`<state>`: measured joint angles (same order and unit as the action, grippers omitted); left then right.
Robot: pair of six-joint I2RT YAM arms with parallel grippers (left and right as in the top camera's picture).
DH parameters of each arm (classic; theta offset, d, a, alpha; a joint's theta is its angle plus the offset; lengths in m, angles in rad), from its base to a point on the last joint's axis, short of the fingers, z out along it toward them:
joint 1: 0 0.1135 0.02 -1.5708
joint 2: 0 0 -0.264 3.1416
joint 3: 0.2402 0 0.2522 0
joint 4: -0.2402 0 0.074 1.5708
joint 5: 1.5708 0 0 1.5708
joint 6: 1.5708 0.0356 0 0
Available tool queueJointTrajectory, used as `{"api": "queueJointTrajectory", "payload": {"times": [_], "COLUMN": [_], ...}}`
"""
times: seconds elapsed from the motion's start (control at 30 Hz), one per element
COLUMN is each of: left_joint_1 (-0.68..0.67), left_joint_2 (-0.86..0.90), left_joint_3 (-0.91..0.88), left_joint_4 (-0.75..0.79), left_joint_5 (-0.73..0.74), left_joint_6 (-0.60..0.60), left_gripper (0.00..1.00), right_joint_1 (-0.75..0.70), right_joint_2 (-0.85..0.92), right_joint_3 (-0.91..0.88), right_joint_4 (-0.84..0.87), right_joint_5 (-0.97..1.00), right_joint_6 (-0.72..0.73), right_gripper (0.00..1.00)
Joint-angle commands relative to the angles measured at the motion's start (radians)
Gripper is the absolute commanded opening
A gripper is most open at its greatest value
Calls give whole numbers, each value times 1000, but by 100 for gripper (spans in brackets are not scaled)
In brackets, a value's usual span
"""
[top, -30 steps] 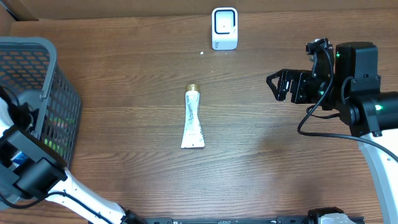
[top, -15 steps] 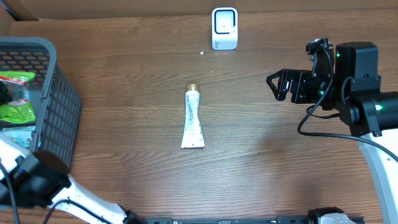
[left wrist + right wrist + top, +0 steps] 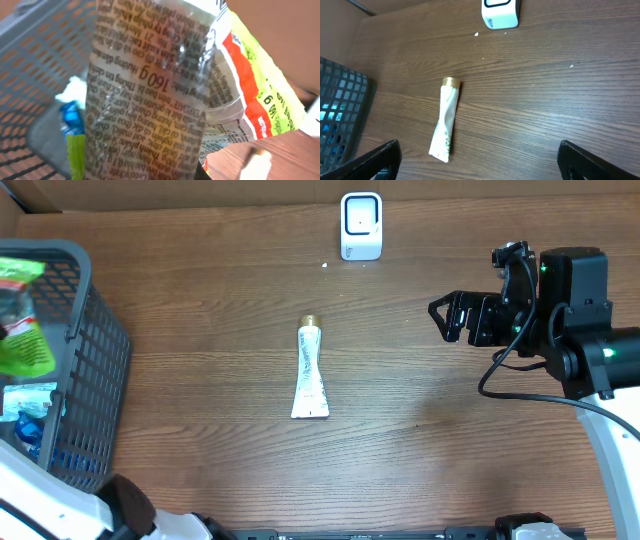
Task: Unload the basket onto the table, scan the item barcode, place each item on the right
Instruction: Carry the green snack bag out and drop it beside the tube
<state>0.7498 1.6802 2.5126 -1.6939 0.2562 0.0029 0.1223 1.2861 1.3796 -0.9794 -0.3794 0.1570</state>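
Wood tabletop (image 3: 420, 460) w/ tube (image 3: 311, 370) center, basket (image 3: 95, 380) at left edge.

The brown wood-grain bench (image 3: 420, 450) carries a white tube (image 3: 310, 372) with a gold cap, lying flat near its middle with the cap towards the far edge. A small white scanner (image 3: 361, 225) stands at the far edge with a white speck (image 3: 325, 265) just beside it. A grey mesh basket (image 3: 95, 370) sits at the left end.
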Motion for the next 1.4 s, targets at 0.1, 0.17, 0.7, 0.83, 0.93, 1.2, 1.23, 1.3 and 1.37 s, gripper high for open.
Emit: {"api": "queueJointTrajectory", "payload": {"times": [0.1, 0.17, 0.7, 0.83, 0.93, 1.2, 1.23, 1.3, 1.37], "left_joint_1": [-248, -317, -715, -797, -848, -919, -921, -921, -921], "left_joint_2": [-71, -70, -70, -70, -70, -70, -70, -70, -70], "left_joint_3": [-89, -113, -473, -617, -725, -996, -1028, -1093, -1163], "left_joint_4": [5, 5, 200, 314, 404, 651, 678, 729, 786], "left_joint_5": [73, 65, -122, -163, -191, -262, -275, -293, -293], "left_joint_6": [-32, -43, -286, -352, -399, -485, -489, -502, -502], "left_gripper": [4, 4, 4, 4, 4, 4, 4, 4, 4], "right_joint_1": [1, 1, 1, 1, 1, 1, 1, 1, 1], "right_joint_2": [1, 1, 1, 1, 1, 1, 1, 1, 1], "right_joint_3": [29, 29, 29, 29, 29, 29, 29, 29, 29], "right_joint_4": [6, 2, -21, -23, -23, -18, -18, -19, -19], "right_joint_5": [-8, -8, -8, -8, -7, -7, -7, -7, -7], "right_joint_6": [0, 0, 0, 0, 0, 0, 0, -1, 0], "right_gripper": [100, 100, 100, 100, 100, 100, 100, 100, 100]}}
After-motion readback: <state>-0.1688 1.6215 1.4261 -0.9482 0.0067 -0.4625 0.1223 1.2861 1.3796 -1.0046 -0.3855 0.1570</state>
